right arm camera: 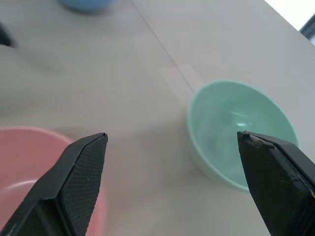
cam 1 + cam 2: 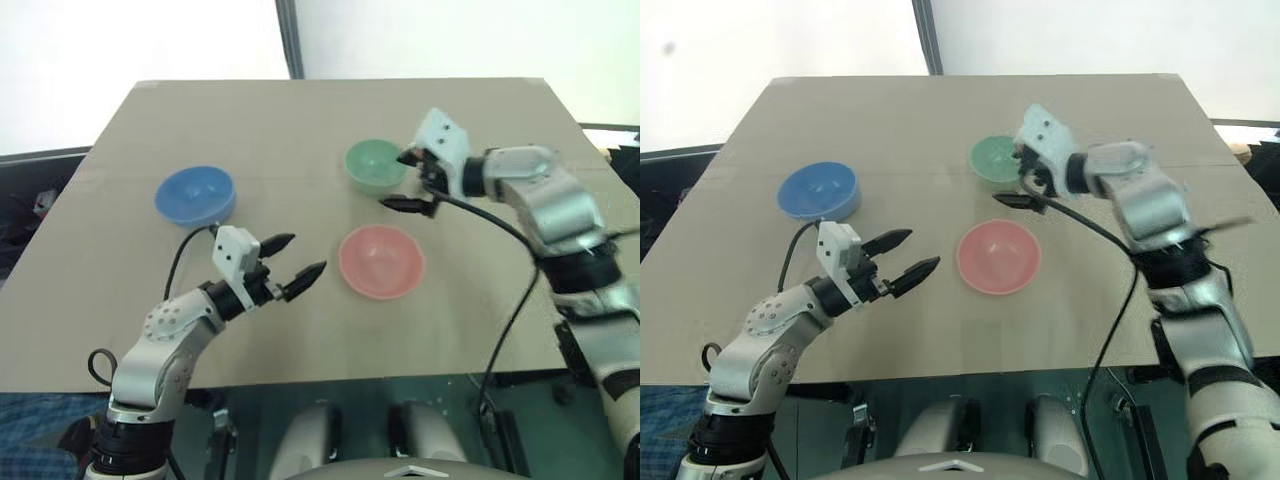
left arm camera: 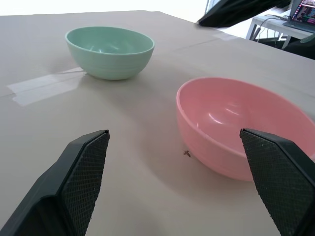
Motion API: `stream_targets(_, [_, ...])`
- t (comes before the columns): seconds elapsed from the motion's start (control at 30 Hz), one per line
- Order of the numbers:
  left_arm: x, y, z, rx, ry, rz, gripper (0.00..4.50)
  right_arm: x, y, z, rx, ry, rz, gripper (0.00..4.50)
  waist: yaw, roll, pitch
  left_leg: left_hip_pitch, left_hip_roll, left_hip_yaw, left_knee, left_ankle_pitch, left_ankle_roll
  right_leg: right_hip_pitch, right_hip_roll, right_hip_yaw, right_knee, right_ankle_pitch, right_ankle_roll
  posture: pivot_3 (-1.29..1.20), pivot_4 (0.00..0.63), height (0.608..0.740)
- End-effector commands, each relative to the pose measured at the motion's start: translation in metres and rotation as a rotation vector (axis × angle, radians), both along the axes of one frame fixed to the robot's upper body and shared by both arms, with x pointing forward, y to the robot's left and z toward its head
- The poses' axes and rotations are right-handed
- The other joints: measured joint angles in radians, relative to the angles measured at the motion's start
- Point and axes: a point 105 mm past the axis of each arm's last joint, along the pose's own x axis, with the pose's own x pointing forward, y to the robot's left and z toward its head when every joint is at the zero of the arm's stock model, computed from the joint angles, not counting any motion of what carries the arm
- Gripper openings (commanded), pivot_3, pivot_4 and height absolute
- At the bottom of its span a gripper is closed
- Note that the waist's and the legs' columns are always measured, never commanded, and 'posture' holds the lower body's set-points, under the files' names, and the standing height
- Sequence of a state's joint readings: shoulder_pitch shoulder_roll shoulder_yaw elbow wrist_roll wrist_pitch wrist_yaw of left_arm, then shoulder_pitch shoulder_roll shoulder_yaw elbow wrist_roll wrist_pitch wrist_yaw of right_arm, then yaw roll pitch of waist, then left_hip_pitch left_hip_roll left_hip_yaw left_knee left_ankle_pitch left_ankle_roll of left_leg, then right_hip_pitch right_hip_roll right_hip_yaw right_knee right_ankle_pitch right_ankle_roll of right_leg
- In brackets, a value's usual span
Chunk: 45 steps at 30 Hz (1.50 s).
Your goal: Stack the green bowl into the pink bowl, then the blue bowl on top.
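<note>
Beside the green bowl [image 2: 375,165], on its right, hovers the right tool [image 2: 411,182], jaws apart, nearer than left tool [image 2: 295,262], also apart, empty.

Mint-green bowl [image 2: 374,165], pink bowl [image 2: 380,261], blue bowl [image 2: 195,194]

Open worktop [image 2: 300,130] across frame top and centre; my way blocked only by green bowl [image 2: 375,165], pink bowl [image 2: 381,261], blue bowl [image 2: 195,194].
</note>
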State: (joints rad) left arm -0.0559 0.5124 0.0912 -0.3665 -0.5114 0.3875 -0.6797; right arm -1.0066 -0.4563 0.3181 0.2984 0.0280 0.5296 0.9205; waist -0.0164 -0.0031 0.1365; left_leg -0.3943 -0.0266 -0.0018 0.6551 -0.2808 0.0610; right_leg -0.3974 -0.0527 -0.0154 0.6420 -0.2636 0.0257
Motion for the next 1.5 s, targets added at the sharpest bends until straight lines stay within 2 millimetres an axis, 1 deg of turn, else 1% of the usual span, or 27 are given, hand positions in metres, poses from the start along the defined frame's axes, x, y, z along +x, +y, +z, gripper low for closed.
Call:
stream_targets(0.03, [0.008,0.014,0.012,-0.006,-0.060,0.093,4.50,0.023,0.018,0.004,-0.052,-0.093,0.009,4.42,0.000,0.000,0.000,0.000,0.000,0.000,0.000,0.000,0.000,0.000,0.000,0.000,0.000,0.000,0.000,0.00,0.150,0.740])
stream_targets(0.17, [0.013,0.023,0.013,-0.006,-0.062,0.164,4.50,0.040,0.035,-0.004,-0.087,-0.099,-0.018,4.42,-0.002,0.000,0.000,-0.001,0.000,0.000,0.001,0.000,-0.001,0.000,0.001,0.000,0.000,0.000,0.000,0.00,0.150,0.740])
stream_targets(0.23, [0.013,0.024,0.012,-0.001,-0.065,0.173,4.50,0.045,0.037,-0.013,-0.118,-0.086,-0.044,4.42,-0.002,0.000,0.000,0.000,0.000,0.000,0.002,0.001,-0.001,0.000,0.001,0.000,0.001,0.000,0.000,0.00,0.150,0.740])
stream_targets(0.33, [0.015,0.027,0.013,0.000,-0.067,0.191,4.50,0.050,0.034,-0.027,-0.188,-0.079,-0.066,4.42,0.004,0.000,0.000,0.000,0.000,-0.002,0.002,0.001,-0.003,0.001,0.002,-0.001,0.002,0.000,0.000,0.00,0.150,0.740])
stream_targets(0.4, [0.015,0.029,0.013,0.002,-0.067,0.199,4.50,0.052,0.033,-0.034,-0.222,-0.083,-0.083,3.92,0.002,0.000,0.000,0.000,-0.001,-0.002,0.002,0.001,-0.003,0.001,0.001,-0.001,0.003,0.000,0.000,0.00,0.150,0.740])
stream_targets(0.47, [0.014,0.030,0.012,0.007,-0.068,0.201,4.50,0.053,0.033,-0.038,-0.237,-0.083,-0.084,3.30,-0.001,0.000,0.000,0.000,-0.001,-0.002,0.002,0.001,-0.003,0.001,0.001,-0.001,0.003,0.000,0.000,0.00,0.150,0.740])
stream_targets(0.5, [0.014,0.030,0.012,0.008,-0.067,0.201,4.50,0.053,0.033,-0.038,-0.237,-0.084,-0.085,2.80,-0.004,0.000,0.000,0.000,-0.001,-0.002,0.002,0.002,-0.003,0.000,0.001,-0.001,0.003,0.000,0.000,0.00,0.150,0.740])
stream_targets(0.53, [0.014,0.030,0.012,0.009,-0.067,0.201,4.50,0.053,0.033,-0.038,-0.238,-0.086,-0.085,2.47,-0.004,0.000,0.000,0.000,-0.001,-0.002,0.002,0.002,-0.003,0.000,0.001,-0.001,0.003,0.000,0.000,0.00,0.150,0.740])
stream_targets(0.57, [0.013,0.030,0.011,0.013,-0.068,0.200,4.50,0.053,0.034,-0.038,-0.237,-0.088,-0.084,1.79,-0.005,0.000,0.000,0.000,-0.001,-0.002,0.002,0.002,-0.003,0.000,0.001,-0.001,0.004,0.000,0.000,0.00,0.150,0.740])
stream_targets(0.6, [0.013,0.030,0.011,0.016,-0.069,0.198,4.50,0.053,0.035,-0.038,-0.236,-0.088,-0.082,1.67,-0.008,0.000,0.000,0.000,-0.001,-0.002,0.002,0.002,-0.003,0.000,0.001,-0.001,0.004,0.000,0.000,0.00,0.150,0.740])
stream_targets(0.63, [0.013,0.029,0.011,0.017,-0.070,0.197,4.50,0.053,0.035,-0.038,-0.235,-0.090,-0.082,1.16,-0.013,0.001,0.000,0.000,-0.001,-0.002,0.001,0.002,-0.004,0.000,0.002,-0.001,0.004,0.000,0.000,0.00,0.150,0.740])
stream_targets(0.67, [0.013,0.029,0.011,0.017,-0.070,0.196,4.50,0.053,0.036,-0.037,-0.234,-0.090,-0.082,1.04,-0.018,0.001,0.000,0.000,0.000,-0.002,0.001,0.002,-0.004,0.000,0.002,-0.001,0.004,0.000,0.000,0.00,0.150,0.740])
stream_targets(0.73, [0.012,0.028,0.010,0.018,-0.072,0.194,4.50,0.054,0.036,-0.037,-0.230,-0.092,-0.082,0.17,-0.022,0.001,0.000,0.000,0.000,-0.002,0.001,0.002,-0.004,0.000,0.002,-0.001,0.004,0.000,0.000,0.00,0.150,0.740])
stream_targets(0.77, [0.012,0.028,0.010,0.019,-0.072,0.193,4.50,0.054,0.036,-0.036,-0.227,-0.095,-0.083,0.08,-0.023,0.001,0.000,0.001,0.000,-0.002,0.001,0.003,-0.005,0.000,0.002,-0.001,0.005,0.000,0.000,0.00,0.150,0.740])
stream_targets(0.87, [0.012,0.027,0.010,0.020,-0.073,0.188,4.50,0.055,0.039,-0.031,-0.205,-0.122,-0.081,0.08,-0.024,0.001,0.000,0.002,0.000,-0.003,0.001,0.003,-0.005,0.000,0.002,-0.001,0.006,0.000,0.000,0.00,0.150,0.740])
stream_targets(0.93, [0.012,0.026,0.011,0.008,-0.083,0.181,4.50,0.050,0.051,-0.015,-0.153,-0.146,-0.020,0.08,-0.024,0.001,0.000,0.002,0.000,-0.003,0.001,0.003,-0.005,0.000,0.002,-0.001,0.006,0.000,0.000,0.00,0.150,0.740])
stream_targets(1.0, [0.011,0.023,0.012,-0.002,-0.087,0.163,4.50,0.040,0.060,0.004,-0.116,-0.174,0.079,0.08,-0.024,0.001,0.001,0.001,0.000,-0.003,0.001,0.003,-0.005,0.000,0.001,-0.001,0.006,0.000,0.000,0.00,0.150,0.740])
stream_targets(1.07, [0.007,0.015,0.011,-0.007,-0.087,0.111,4.50,0.014,0.059,0.019,-0.109,-0.182,0.232,0.08,-0.019,0.001,0.001,0.001,0.000,-0.003,0.001,0.003,-0.005,0.000,0.001,-0.001,0.006,0.000,0.000,0.00,0.150,0.740])
stream_targets(1.13, [0.004,0.007,0.010,-0.041,-0.067,0.057,4.50,-0.018,0.050,0.023,-0.116,-0.129,0.333,0.08,-0.011,0.000,0.000,-0.001,0.000,-0.005,0.001,0.003,-0.005,0.000,0.001,-0.002,0.004,0.000,0.000,0.00,0.150,0.740])
stream_targets(1.23, [0.000,-0.003,0.011,-0.055,-0.071,-0.027,4.50,-0.062,0.033,0.021,-0.156,-0.069,0.423,0.08,0.008,0.000,0.000,-0.003,-0.001,-0.008,0.001,0.002,-0.004,0.000,0.001,-0.002,0.002,0.000,0.000,0.00,0.150,0.740])
stream_targets(1.33, [-0.001,-0.011,0.011,-0.047,-0.072,-0.088,4.50,-0.091,0.017,0.016,-0.210,-0.043,0.454,0.08,0.010,0.000,0.000,-0.004,-0.001,-0.008,0.002,0.002,-0.003,0.000,0.001,-0.002,0.001,0.000,0.000,0.00,0.150,0.740])
stream_targets(1.43, [0.002,-0.016,0.010,-0.029,-0.073,-0.136,4.50,-0.120,0.000,0.005,-0.270,0.002,0.475,0.08,0.010,0.000,0.000,-0.003,-0.001,-0.008,0.002,0.002,-0.003,0.001,0.000,-0.002,0.001,0.000,0.000,0.00,0.150,0.740])
stream_targets(1.5, [0.004,-0.017,0.010,-0.023,-0.075,-0.147,4.50,-0.131,-0.006,-0.003,-0.294,0.028,0.471,0.08,0.009,0.000,0.000,-0.002,-0.001,-0.008,0.002,0.002,-0.003,0.002,0.000,-0.002,0.002,0.000,0.000,0.00,0.150,0.740])
